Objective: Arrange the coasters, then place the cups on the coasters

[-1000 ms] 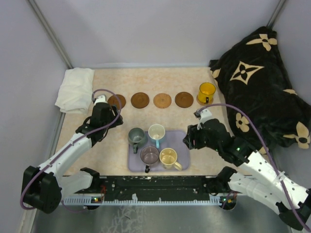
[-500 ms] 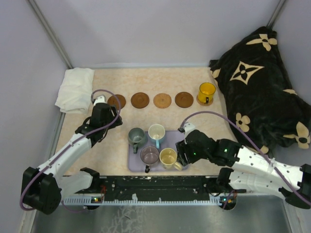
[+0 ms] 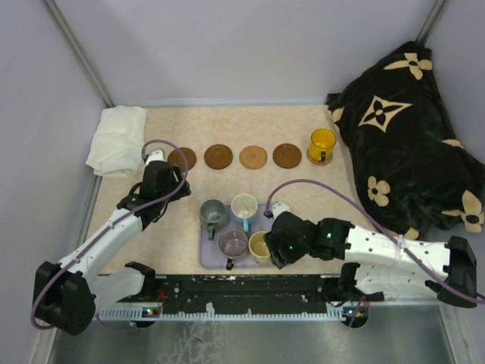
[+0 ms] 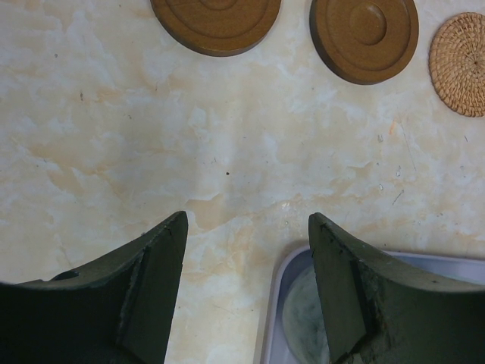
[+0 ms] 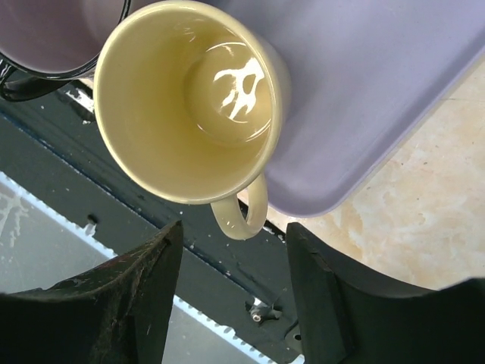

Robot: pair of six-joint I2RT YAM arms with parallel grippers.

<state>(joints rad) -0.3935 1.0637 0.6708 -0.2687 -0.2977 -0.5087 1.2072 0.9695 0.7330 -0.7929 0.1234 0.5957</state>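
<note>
Four brown coasters (image 3: 218,156) lie in a row at the back. A yellow cup (image 3: 321,145) stands at the row's right end, with a coaster under it. The lavender tray (image 3: 284,220) holds a grey-green cup (image 3: 212,213), a white and light blue cup (image 3: 244,205), a purplish cup (image 3: 233,243) and a cream cup (image 5: 189,98). My right gripper (image 5: 235,235) is open at the tray's front right, the cream cup's handle (image 5: 242,214) just ahead of its jaws. My left gripper (image 4: 246,227) hangs open over bare table left of the tray, with two wooden coasters (image 4: 216,23) and a woven one (image 4: 458,64) ahead.
A folded white cloth (image 3: 117,140) lies at the back left. A black blanket with beige flowers (image 3: 402,152) fills the right side. The black base rail (image 3: 242,292) runs along the near edge, right in front of the tray.
My right arm has swung left and toward the near edge, from beside the tray to the cream cup. The left arm has not moved.
</note>
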